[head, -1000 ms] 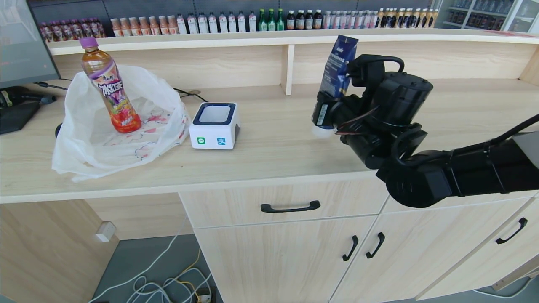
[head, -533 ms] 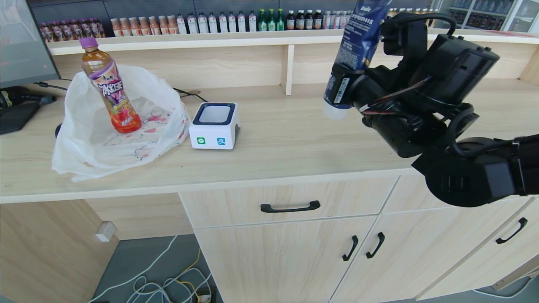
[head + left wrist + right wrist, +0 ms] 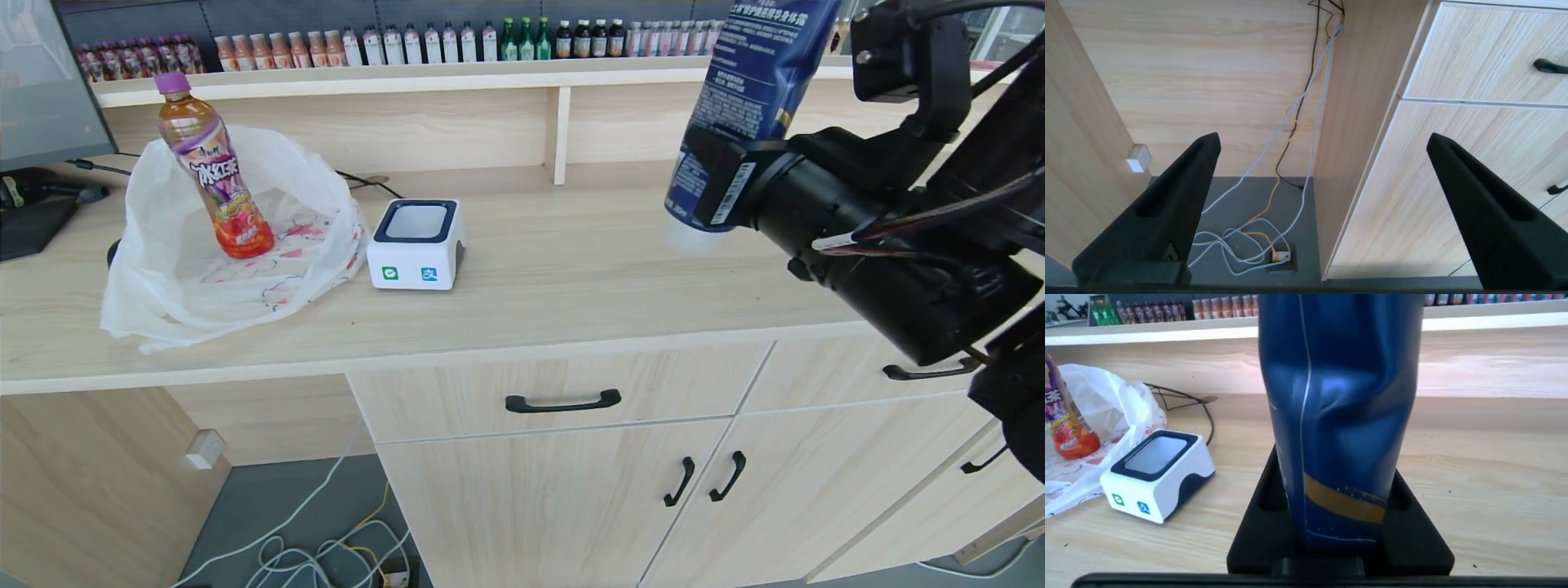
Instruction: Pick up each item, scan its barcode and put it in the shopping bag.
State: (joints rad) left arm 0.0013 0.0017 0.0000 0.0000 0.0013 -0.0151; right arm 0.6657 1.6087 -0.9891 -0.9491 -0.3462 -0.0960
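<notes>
My right gripper is shut on a dark blue pouch, holding it upright high above the counter's right part; a white barcode label on the gripper's black finger faces the camera. The same blue pouch stands squeezed between the fingers in the right wrist view. A white scanner with a dark blue rim sits mid-counter, also seen as the scanner. At the left lies the open white shopping bag with a tea bottle standing in it. My left gripper hangs open below the counter, over the floor.
A wooden counter has drawers and cabinet doors below. A raised shelf behind carries several bottles. A monitor and a black device stand at the far left. Cables lie on the floor.
My right arm has lifted the blue pouch up and to the right, closer to the head camera. The bag, bottle and scanner have stayed put.
</notes>
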